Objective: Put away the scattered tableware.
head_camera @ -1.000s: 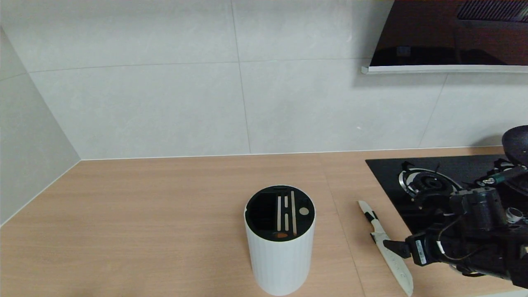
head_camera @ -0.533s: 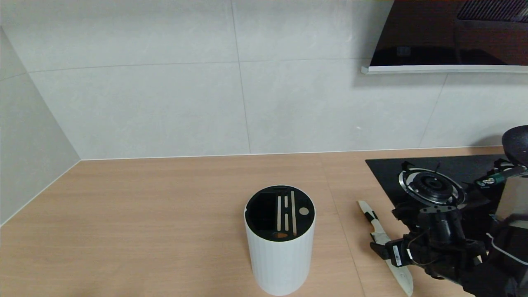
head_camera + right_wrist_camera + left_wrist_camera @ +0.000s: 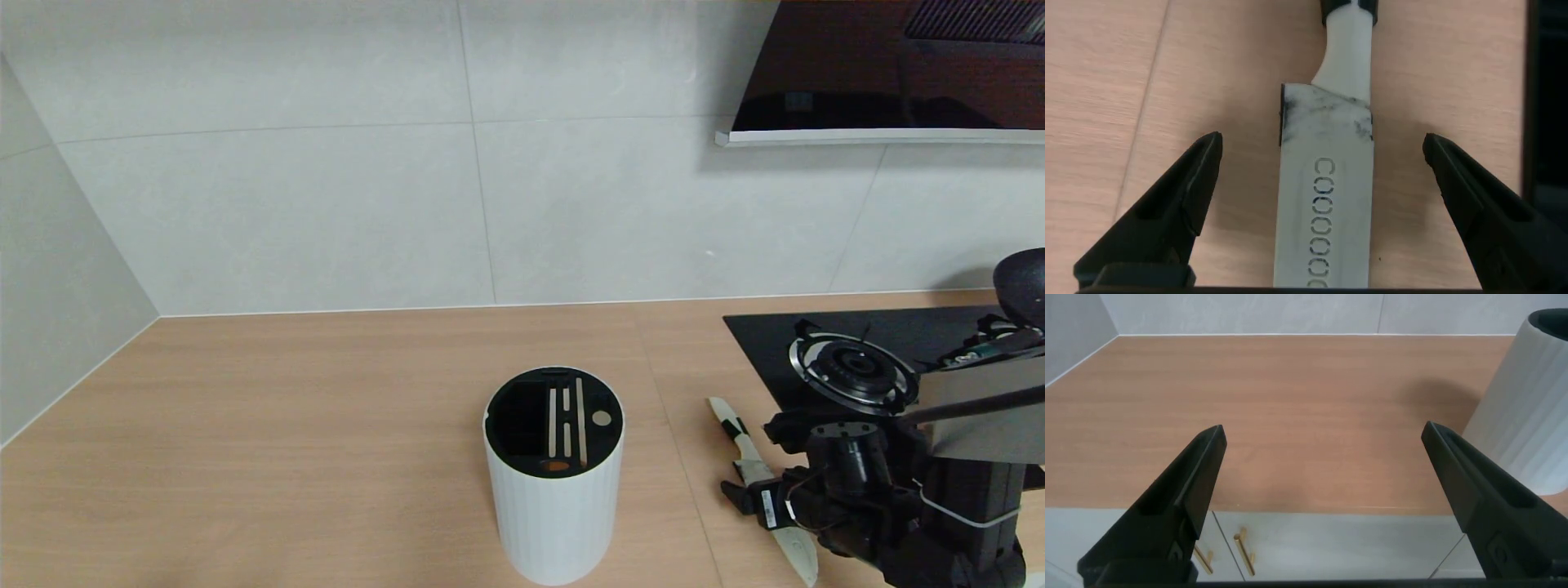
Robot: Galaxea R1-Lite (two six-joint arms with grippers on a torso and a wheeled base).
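Right wrist view crops the knife (image 3: pixel 1327 171) tip; right fingers (image 3: pixel 1159 220) and left fingers (image 3: pixel 1167 506) apart.

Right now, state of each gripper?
Left gripper: open, holding nothing.
Right gripper: open, fingers either side of the knife, not gripping it.

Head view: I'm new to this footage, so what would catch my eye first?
A white ribbed cylindrical holder with a black slotted top stands on the wooden counter. To its right, beside the black gas hob, a white speckled-blade knife lies flat; the right gripper hangs over it, fingers open either side.
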